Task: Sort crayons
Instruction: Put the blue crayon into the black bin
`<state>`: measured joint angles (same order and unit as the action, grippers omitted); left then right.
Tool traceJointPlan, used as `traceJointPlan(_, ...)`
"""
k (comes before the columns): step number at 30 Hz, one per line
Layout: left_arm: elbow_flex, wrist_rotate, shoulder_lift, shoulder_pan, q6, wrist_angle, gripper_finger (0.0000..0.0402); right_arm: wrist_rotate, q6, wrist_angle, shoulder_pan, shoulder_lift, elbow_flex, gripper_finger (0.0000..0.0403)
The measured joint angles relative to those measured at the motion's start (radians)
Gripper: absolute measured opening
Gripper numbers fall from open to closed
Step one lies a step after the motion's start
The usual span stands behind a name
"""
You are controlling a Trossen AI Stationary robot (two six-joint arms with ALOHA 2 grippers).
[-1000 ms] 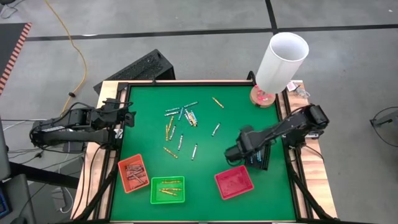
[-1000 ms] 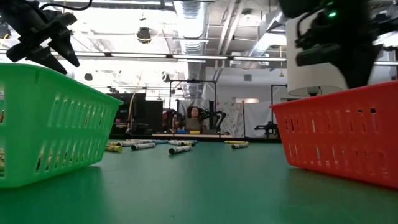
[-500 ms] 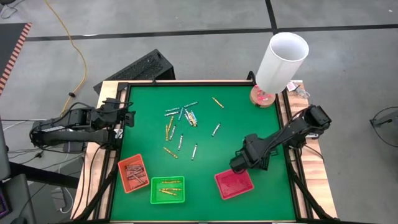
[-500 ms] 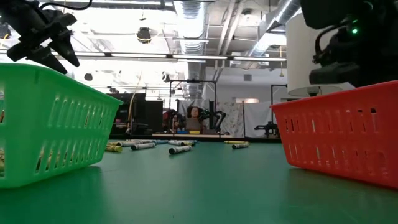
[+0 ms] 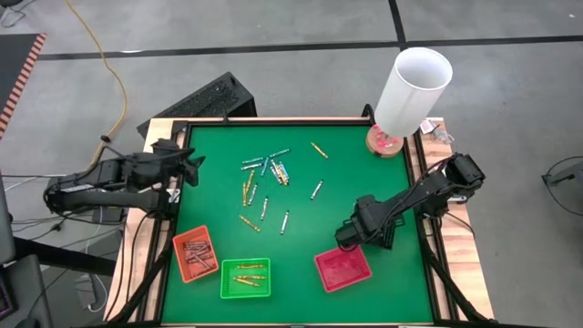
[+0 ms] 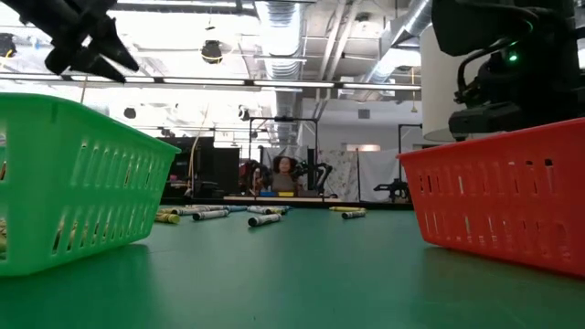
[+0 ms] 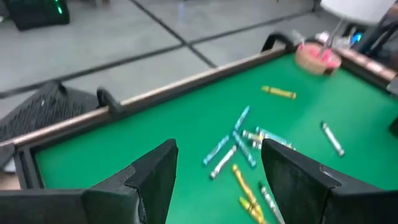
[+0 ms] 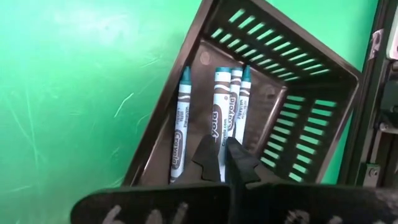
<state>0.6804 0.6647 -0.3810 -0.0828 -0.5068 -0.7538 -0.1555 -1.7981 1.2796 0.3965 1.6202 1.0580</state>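
Several loose crayons point(image 5: 264, 178) lie on the green table mat, also in the left wrist view point(image 7: 242, 152). My left gripper point(image 5: 193, 166) is open and empty over the mat's left edge, its fingers point(image 7: 155, 180) wide apart. My right gripper point(image 5: 346, 240) is shut and empty above a black tray point(image 8: 292, 106), just beyond the red tray point(image 5: 343, 268). Several light blue crayons point(image 8: 217, 118) lie side by side on the black tray's floor. Reddish-brown crayons lie in the orange tray point(image 5: 196, 253), yellow-gold ones in the green tray point(image 5: 245, 278).
A tall white cylinder point(image 5: 414, 87) stands on a round base at the mat's far right corner. A black crate point(image 5: 196, 105) lies off the table's far left. The raised frame point(image 5: 273, 120) borders the mat. Bare mat lies between the crayon pile and the trays.
My right gripper has gone toward the table's near edge and now stands over the black tray by the red tray. My left gripper has risen a little and gone slightly toward the table's right.
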Motion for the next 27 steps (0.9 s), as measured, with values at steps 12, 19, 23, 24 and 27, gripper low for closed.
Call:
traceJointPlan(12,-0.185,0.015,0.199,0.075,0.107,0.258,0.0223,0.000,0.022,0.026,-0.007,0.002,0.000,0.0000)
traceJointPlan(19,-0.220,0.011,0.295,0.086,0.119,0.273,0.0223,-0.002,0.041,-0.022,-0.014,-0.005,-0.040,0.0006)
traceJointPlan(23,-0.225,-0.005,0.317,0.086,0.119,0.271,0.0223,0.029,0.055,-0.181,-0.025,-0.042,-0.151,0.0017)
traceJointPlan(24,-0.225,-0.007,0.317,0.086,0.119,0.272,0.0223,0.029,0.054,-0.208,-0.027,-0.052,-0.175,0.0020)
traceJointPlan(27,-0.225,-0.023,0.317,0.086,0.119,0.273,0.0223,0.027,0.046,-0.256,-0.029,-0.080,-0.216,0.0033)
